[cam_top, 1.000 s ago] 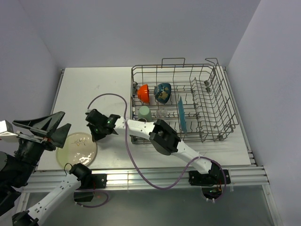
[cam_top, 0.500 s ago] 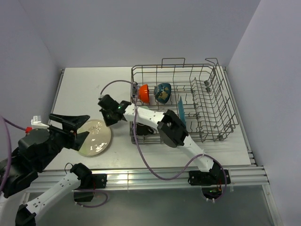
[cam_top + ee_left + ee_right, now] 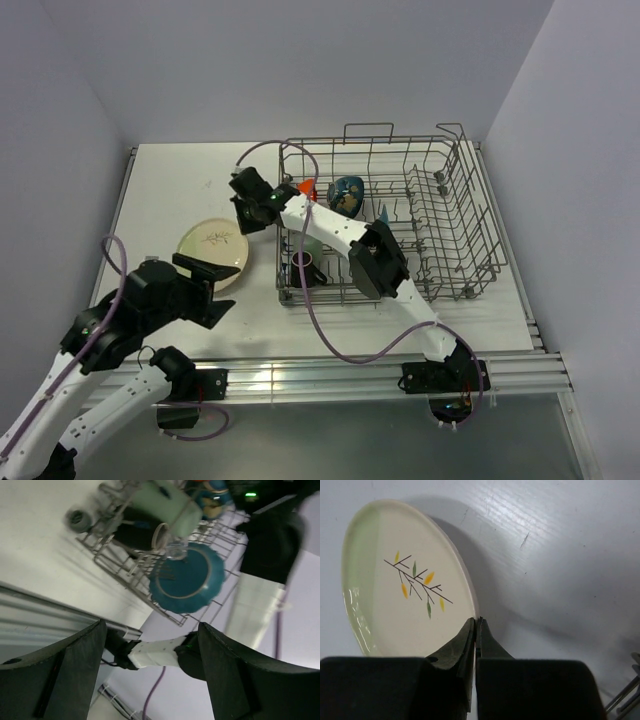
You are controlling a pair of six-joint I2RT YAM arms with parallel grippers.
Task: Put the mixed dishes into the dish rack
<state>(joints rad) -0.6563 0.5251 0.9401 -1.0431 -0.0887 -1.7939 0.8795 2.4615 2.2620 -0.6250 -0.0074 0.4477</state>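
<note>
Right end effector [image 3: 476, 623], clamping cream plate [image 3: 400, 580] (rim hidden)

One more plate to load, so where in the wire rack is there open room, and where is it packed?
The grey wire dish rack is bare across its right half, from the teal scalloped plate to the right end wall. Its left end is crowded: orange bowl, blue bowl, pale green mug.

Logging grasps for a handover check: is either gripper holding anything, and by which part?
The right gripper pinches the cream plate by its rim; the left gripper is open and empty.
</note>
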